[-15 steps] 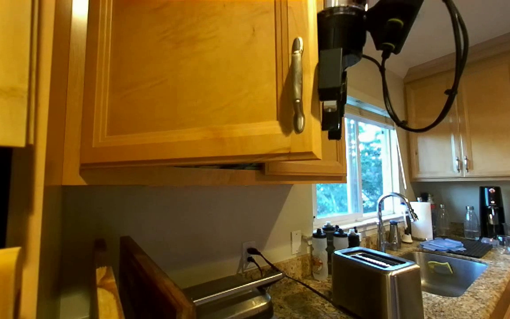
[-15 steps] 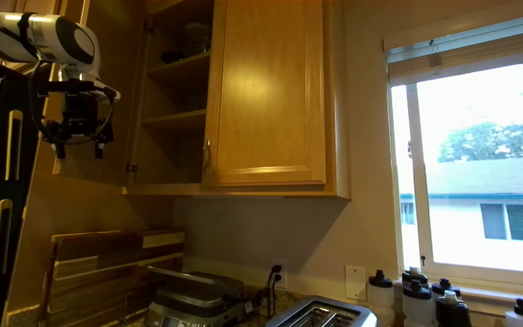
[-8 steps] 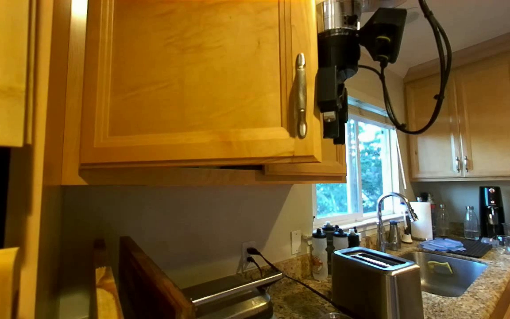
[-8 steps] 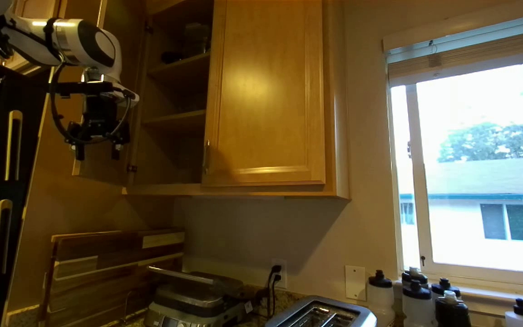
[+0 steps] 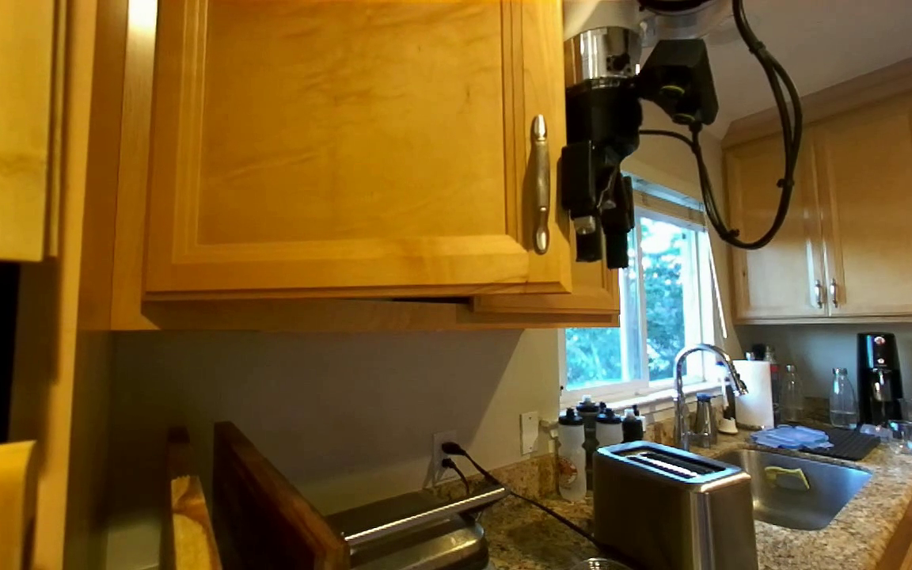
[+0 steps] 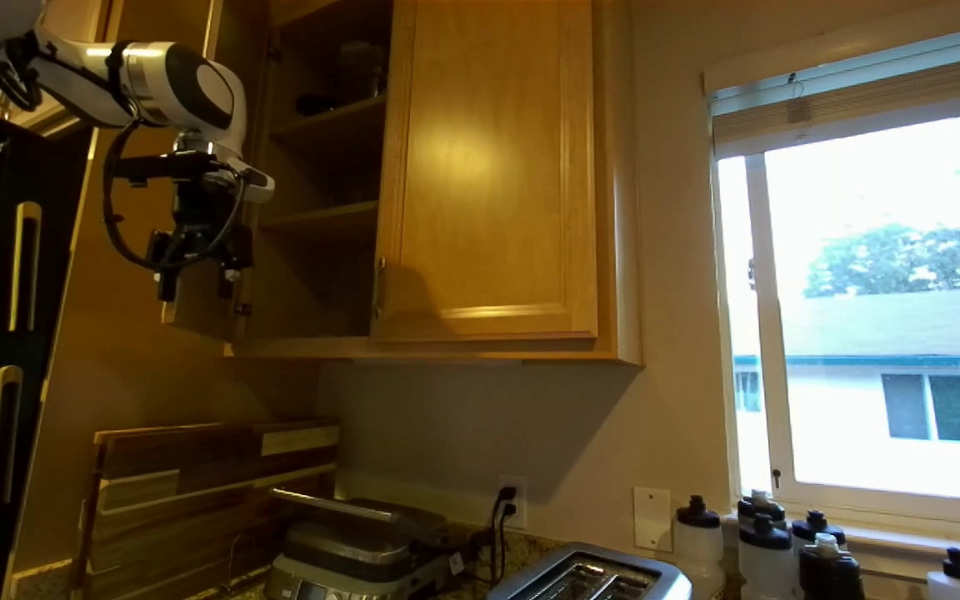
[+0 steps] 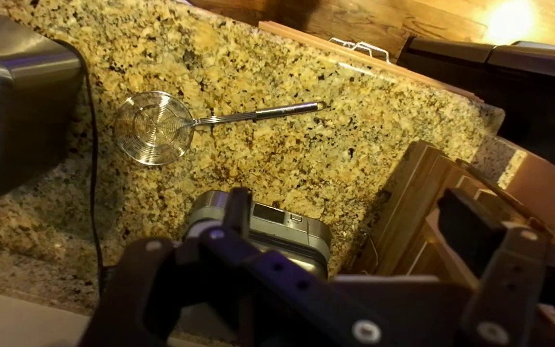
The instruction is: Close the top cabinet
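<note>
Jaws of your black two-fingered gripper [image 6: 197, 287] stand wide apart near the free edge of the open, framed honey-wood door [image 5: 357, 150] (contact: cannot tell), while the wide honey-wood wall cabinet [image 6: 434, 187] it belongs to hangs above your speckled tan granite countertop [image 7: 277, 154], its flat-panel companion door [image 6: 497, 192] closed.

The light honey-wood cabinet [image 6: 447, 183] hangs upright on the wall [image 6: 572, 417]. One framed flat-panel door [image 6: 522, 250] is shut over its half; the other door [image 5: 353, 134] stands swung outward, baring two dim inner shelves [image 6: 326, 217]. A metal handle [image 5: 541, 184] runs upright by the open door's free edge.
</note>
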`<state>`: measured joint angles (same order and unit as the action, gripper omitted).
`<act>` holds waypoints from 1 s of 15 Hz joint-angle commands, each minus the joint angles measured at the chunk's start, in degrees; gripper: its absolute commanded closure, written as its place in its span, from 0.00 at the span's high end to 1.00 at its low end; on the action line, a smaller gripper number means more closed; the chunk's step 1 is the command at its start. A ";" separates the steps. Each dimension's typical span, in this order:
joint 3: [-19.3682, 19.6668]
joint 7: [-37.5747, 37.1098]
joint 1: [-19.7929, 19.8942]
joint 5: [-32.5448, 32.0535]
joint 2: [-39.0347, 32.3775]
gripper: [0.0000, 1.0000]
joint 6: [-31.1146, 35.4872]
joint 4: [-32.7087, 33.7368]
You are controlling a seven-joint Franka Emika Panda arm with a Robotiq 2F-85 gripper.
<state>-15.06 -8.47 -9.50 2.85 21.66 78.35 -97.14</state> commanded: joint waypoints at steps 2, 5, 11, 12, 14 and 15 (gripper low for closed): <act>0.94 -6.34 0.53 4.41 0.95 1.00 0.05 -3.44; 1.86 -8.70 0.68 8.29 2.72 1.00 0.58 -6.45; 2.32 -13.96 0.99 13.51 10.17 1.00 -0.38 -15.50; 1.89 -14.57 0.82 14.20 11.83 1.00 -0.37 -16.95; 0.41 -14.95 0.00 15.78 14.74 1.00 -0.16 -18.83; -0.82 -14.54 -0.51 16.21 15.23 1.00 0.04 -18.84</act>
<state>-13.59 -21.55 -9.58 16.79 30.99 78.24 -111.71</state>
